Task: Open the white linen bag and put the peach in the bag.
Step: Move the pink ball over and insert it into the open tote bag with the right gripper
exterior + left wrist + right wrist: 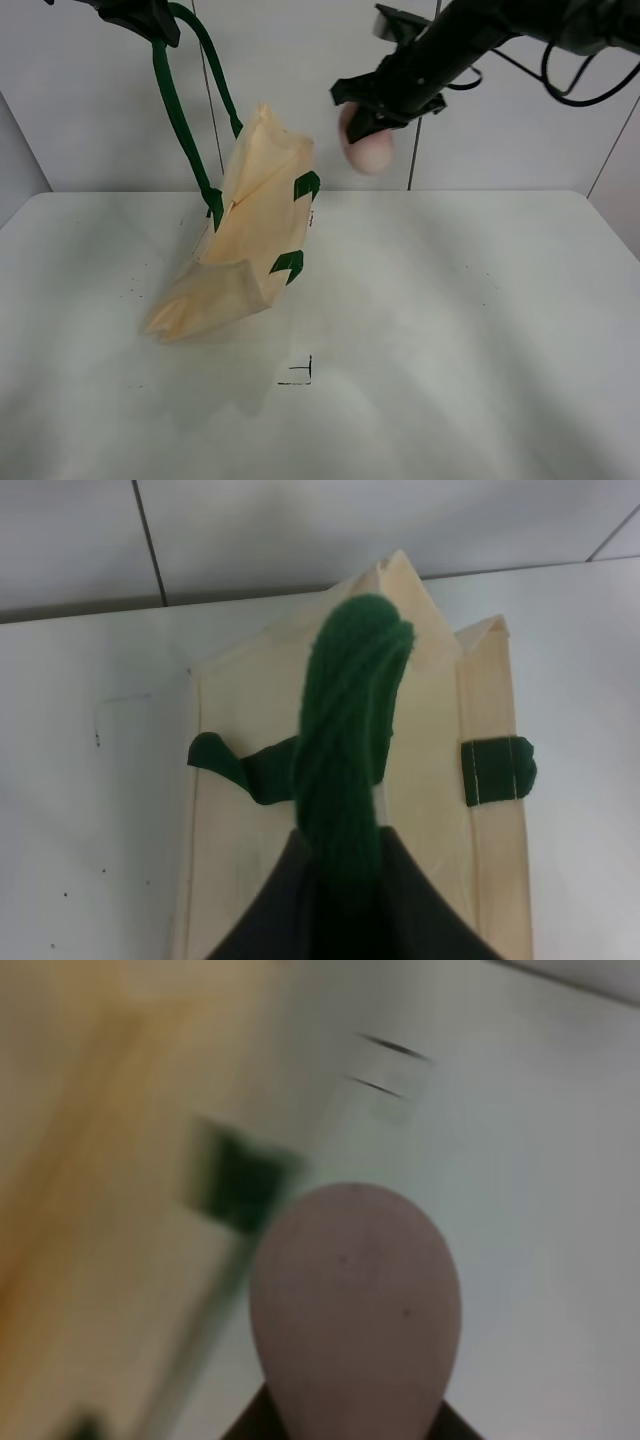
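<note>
Exterior high: left fingers (265, 920) pinching twisted green strap (345, 730), right fingers (385, 100) clamping smooth peach (370, 150).

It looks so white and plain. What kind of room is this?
Likely a robot lab: a white table, a panelled wall, the left gripper holding the bag by its strap, the right gripper holding a peach.

white table (450, 330): matte top, fills the lower view. black corner mark (300, 373): thin right-angle line drawn on the table near the front middle. dark specks (130, 292): a few, scattered on the table's left part. wall (290, 60): pale grey panels behind the table, divided by thin dark seams (412, 165).
</note>
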Motion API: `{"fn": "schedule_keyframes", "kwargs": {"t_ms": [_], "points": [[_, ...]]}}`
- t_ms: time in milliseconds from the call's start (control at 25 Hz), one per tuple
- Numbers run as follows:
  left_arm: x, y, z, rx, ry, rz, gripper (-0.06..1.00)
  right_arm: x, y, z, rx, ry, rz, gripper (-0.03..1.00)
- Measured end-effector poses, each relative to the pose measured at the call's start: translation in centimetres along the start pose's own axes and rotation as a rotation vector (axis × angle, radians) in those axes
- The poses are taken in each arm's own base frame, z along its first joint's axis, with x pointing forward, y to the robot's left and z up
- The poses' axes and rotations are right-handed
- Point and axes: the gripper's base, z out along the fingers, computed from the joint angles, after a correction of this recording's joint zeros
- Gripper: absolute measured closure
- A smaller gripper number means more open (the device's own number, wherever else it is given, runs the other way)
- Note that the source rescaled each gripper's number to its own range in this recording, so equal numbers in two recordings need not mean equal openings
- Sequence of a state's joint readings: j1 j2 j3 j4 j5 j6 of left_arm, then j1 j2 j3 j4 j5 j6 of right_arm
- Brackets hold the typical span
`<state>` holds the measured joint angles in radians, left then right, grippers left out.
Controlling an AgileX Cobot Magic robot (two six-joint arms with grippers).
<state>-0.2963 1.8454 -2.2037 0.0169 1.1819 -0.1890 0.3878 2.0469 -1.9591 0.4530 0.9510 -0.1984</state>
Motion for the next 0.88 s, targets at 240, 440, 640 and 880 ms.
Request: {"fn": "schedule_keyframes", "kwargs": {"t_ms": [240,440,640,880], "points": [[0.0,0.0,0.0,0.000,0.000,0.001,0.94,2.4,6.0,7.2,-0.084,0.057,-0.079,0.97],[0.0,0.0,0.0,0.001,0.000,0.001,0.94,3.4,5.6,11.2,-0.077,0.034,-0.055,0.96],[0.0,0.0,0.0,0.001,0.000,0.001,0.94,3.7,5.4,12.7,-0.110,0.011,-0.043,0.43],[0.0,0.0,0.0,0.001,0.000,0.001,0.94,3.6,5.5,12.3,-0.097,0.040,-0.087,-0.01]]}}
